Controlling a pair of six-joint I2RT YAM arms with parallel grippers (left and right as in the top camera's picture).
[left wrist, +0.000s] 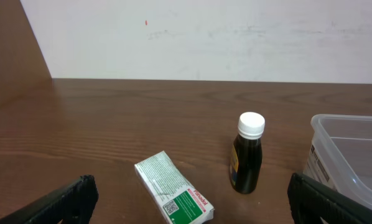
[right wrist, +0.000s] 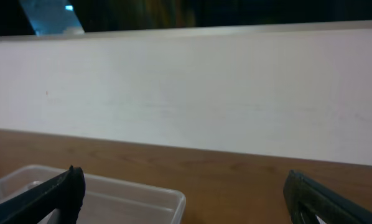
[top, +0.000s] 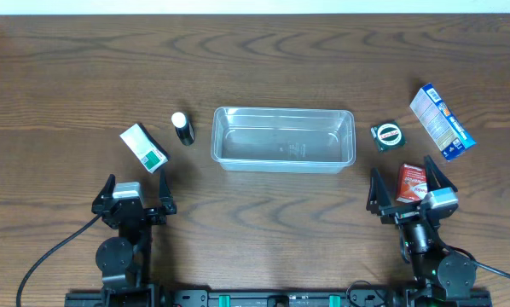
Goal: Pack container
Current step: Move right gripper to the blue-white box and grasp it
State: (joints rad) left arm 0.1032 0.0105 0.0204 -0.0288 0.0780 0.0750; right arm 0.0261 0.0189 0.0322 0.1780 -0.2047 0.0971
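Overhead view. The container (clear, shallow, round-cornered) is lying at the centre of the table, its long side running left to right. Just to its left a dark bottle with a white cap is standing upright. Further left and nearer, a green-and-white box is lying flat. To the right of the container a small green packet is resting, with a blue-and-white carton lying at a slant beyond it. The left pincer is standing wide at the near left, just on the near side of the box. The right pincer is standing equally wide at the near right. A red packet is showing between its fingers; whether they are touching it cannot be told.
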